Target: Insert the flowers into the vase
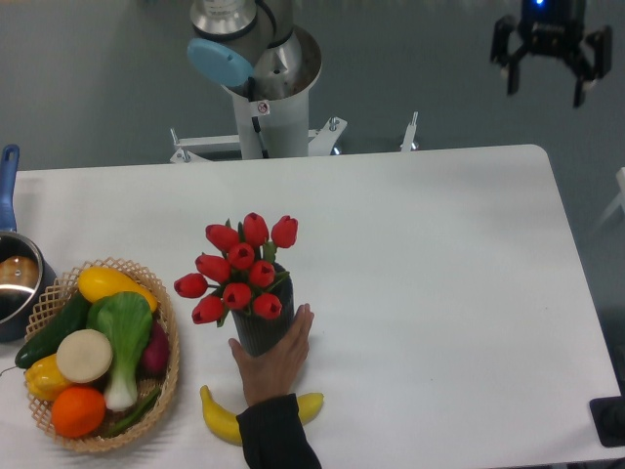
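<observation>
At the far left edge, a pot (14, 283) with a blue handle sits partly out of view, something brownish inside it that I cannot make out. Beside it, a wicker basket (166, 337) holds a yellow squash, a cucumber, a bok choy, a pale round slice, a yellow pepper, an orange and a dark purple vegetable. Right of the basket, the vase (262, 327) stands upright on the white table (439, 293) with the flowers (239, 266) in its mouth, their red buds spreading wider than its rim. A person's hand (273, 360) touches the vase's base, lying across a banana (227, 420). High at the upper right, well apart, the gripper (549, 76) hangs with fingers spread, holding nothing
</observation>
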Action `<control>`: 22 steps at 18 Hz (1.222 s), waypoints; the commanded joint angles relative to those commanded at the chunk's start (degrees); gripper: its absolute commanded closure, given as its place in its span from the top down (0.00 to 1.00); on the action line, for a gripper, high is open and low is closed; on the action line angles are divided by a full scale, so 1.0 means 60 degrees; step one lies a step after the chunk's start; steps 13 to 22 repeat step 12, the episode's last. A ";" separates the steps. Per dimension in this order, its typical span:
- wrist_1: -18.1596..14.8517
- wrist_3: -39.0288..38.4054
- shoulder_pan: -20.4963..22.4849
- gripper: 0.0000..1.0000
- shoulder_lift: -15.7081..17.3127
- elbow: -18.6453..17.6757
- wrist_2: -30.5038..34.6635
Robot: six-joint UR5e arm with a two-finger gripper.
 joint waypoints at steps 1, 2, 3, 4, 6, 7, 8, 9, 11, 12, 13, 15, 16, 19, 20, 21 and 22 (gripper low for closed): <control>-0.0060 0.0338 0.0191 1.00 -0.0015 0.0015 -0.0044; -0.0075 0.0588 0.0338 1.00 -0.0015 0.0001 -0.0073; -0.0119 0.0750 0.0484 1.00 0.0000 -0.0014 -0.0088; -0.0163 0.0853 0.0529 1.00 0.0000 -0.0014 -0.0074; -0.0163 0.0869 0.0530 1.00 0.0000 -0.0014 -0.0073; -0.0163 0.0869 0.0544 1.00 0.0000 -0.0014 -0.0073; -0.0163 0.0869 0.0545 1.00 0.0000 -0.0029 -0.0088; -0.0178 0.0869 0.0530 1.00 0.0000 -0.0029 -0.0088; -0.0163 0.0869 0.0530 1.00 0.0014 -0.0058 -0.0088; -0.0163 0.0869 0.0530 1.00 0.0015 -0.0058 -0.0088; -0.0163 0.0869 0.0530 1.00 0.0015 -0.0058 -0.0088; -0.0163 0.0869 0.0530 1.00 0.0015 -0.0058 -0.0088; -0.0163 0.0869 0.0530 1.00 0.0015 -0.0058 -0.0088; -0.0163 0.0869 0.0530 1.00 0.0015 -0.0058 -0.0088; -0.0163 0.0869 0.0530 1.00 0.0015 -0.0058 -0.0088; -0.0163 0.0869 0.0530 1.00 0.0015 -0.0058 -0.0088; -0.0163 0.0869 0.0530 1.00 0.0015 -0.0058 -0.0088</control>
